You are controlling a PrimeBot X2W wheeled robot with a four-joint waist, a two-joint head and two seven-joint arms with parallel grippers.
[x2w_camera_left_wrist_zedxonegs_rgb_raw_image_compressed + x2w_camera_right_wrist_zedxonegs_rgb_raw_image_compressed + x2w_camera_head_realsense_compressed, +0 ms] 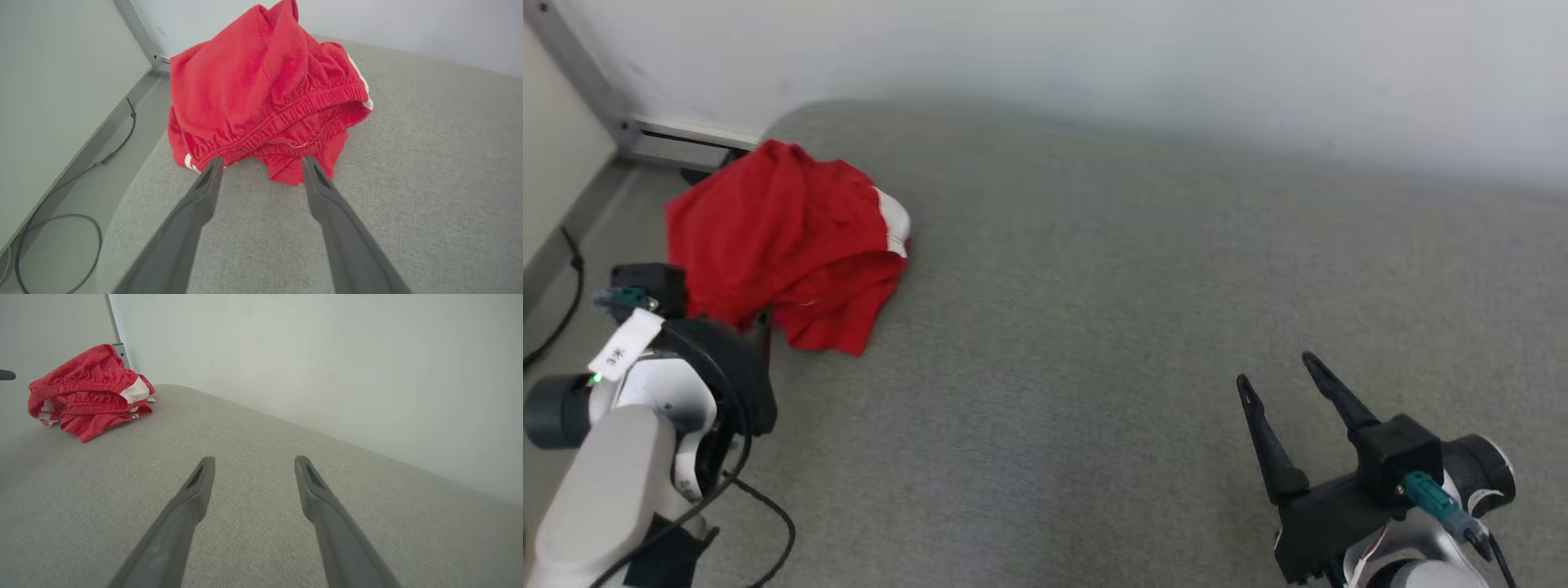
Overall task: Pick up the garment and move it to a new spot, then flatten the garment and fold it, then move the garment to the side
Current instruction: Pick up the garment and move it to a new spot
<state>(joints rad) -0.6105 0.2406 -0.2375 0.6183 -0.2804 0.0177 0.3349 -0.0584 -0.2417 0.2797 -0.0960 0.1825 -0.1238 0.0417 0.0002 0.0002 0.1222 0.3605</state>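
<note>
A crumpled red garment (784,237) with white side stripes and an elastic waistband lies near the far left corner of the grey fabric surface (1094,327). In the left wrist view my left gripper (262,161) stands open, its fingertips right at the near edge of the garment (261,81), with nothing between them. In the head view that arm's pale wrist (645,408) sits just in front of the garment and covers its fingers. My right gripper (1276,371) hovers open and empty over the right front of the surface, far from the garment (86,392).
The surface's rounded left edge (135,179) drops to a grey floor where a black cable (61,220) lies. A pale wall runs behind, with a metal post (580,73) at the far left corner. Bare grey fabric stretches from the garment to my right gripper (254,459).
</note>
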